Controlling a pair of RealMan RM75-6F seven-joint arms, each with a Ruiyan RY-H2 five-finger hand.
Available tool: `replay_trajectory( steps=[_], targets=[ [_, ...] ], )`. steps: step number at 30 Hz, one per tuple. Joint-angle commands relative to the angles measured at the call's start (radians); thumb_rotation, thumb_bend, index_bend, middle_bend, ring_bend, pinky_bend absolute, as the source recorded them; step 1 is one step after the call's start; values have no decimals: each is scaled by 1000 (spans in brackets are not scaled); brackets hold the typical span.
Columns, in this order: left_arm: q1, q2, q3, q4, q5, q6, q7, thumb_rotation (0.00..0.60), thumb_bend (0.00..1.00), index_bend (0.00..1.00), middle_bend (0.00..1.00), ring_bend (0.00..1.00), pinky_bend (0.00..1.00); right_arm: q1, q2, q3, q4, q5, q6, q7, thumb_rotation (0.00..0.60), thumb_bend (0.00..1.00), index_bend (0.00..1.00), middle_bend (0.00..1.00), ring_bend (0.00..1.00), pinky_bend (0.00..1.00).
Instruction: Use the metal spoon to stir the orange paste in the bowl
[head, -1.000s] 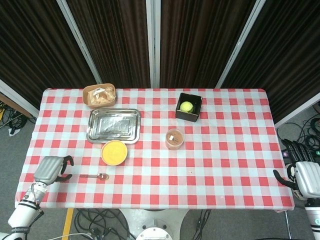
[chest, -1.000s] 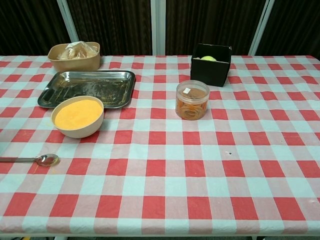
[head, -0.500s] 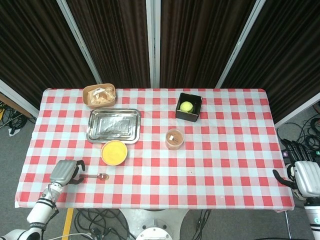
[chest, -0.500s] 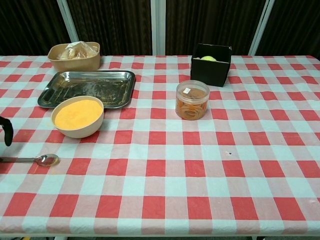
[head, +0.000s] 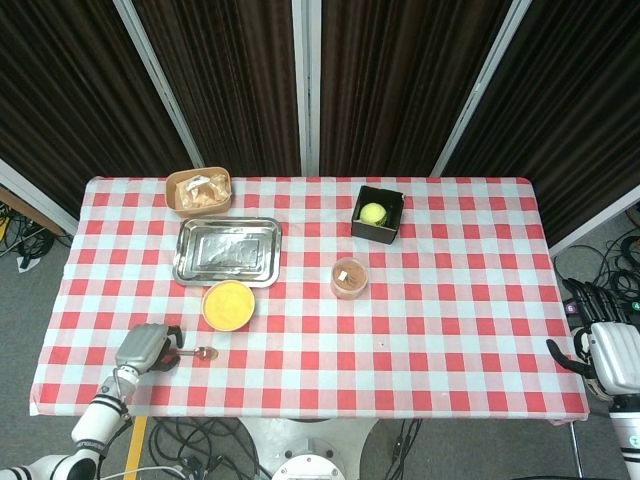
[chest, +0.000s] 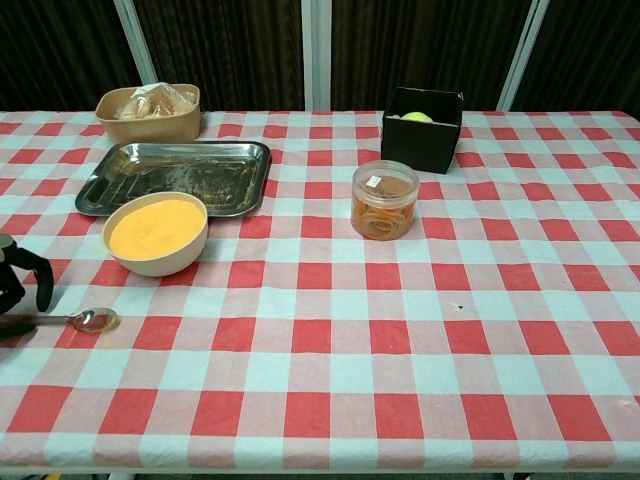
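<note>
The metal spoon (head: 199, 352) (chest: 84, 320) lies flat on the checked cloth near the front left, its scoop pointing right. Just behind it stands the cream bowl (head: 228, 305) (chest: 157, 233) filled with orange paste. My left hand (head: 147, 347) (chest: 18, 285) is down at the spoon's handle end, its dark fingers curved down and apart around the handle without a clear grip. Only part of this hand shows at the chest view's left edge. My right hand (head: 610, 356) hangs beyond the table's right edge, fingers spread, holding nothing.
A metal tray (head: 228, 250) (chest: 176, 175) lies behind the bowl, with a tan tub (head: 199, 190) (chest: 148, 111) of bagged food beyond it. A clear jar (head: 350, 278) (chest: 384, 199) stands mid-table. A black box (head: 378, 213) (chest: 422, 128) holds a green ball.
My left hand has moved right along the front edge, from the table's left corner to the spoon's handle. The spoon, the bowl and the right hand have stayed put.
</note>
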Motion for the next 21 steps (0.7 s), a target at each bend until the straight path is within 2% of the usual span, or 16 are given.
replay_trajectory(
  steps=[1, 10, 16, 21],
  targets=[
    [-2, 0, 1, 0, -6, 0, 3, 600, 349, 578, 949, 922, 979, 0, 0, 0, 0, 1, 1, -1, 600, 239, 0, 66, 0, 0],
    [-7, 1, 12, 0, -16, -8, 6, 600, 381, 589, 949, 922, 979, 1, 1, 0, -5, 0, -1, -6, 600, 238, 0, 66, 0, 0],
    [-6, -3, 15, 6, -8, 8, -1, 600, 404, 641, 954, 927, 979, 0, 1, -1, -8, 0, 1, -9, 600, 239, 0, 66, 0, 0],
    [-5, 26, 13, -19, 0, 30, 9, 600, 406, 646, 954, 927, 979, -1, 5, 0, -12, -2, 6, -12, 600, 239, 0, 66, 0, 0]
  ],
)
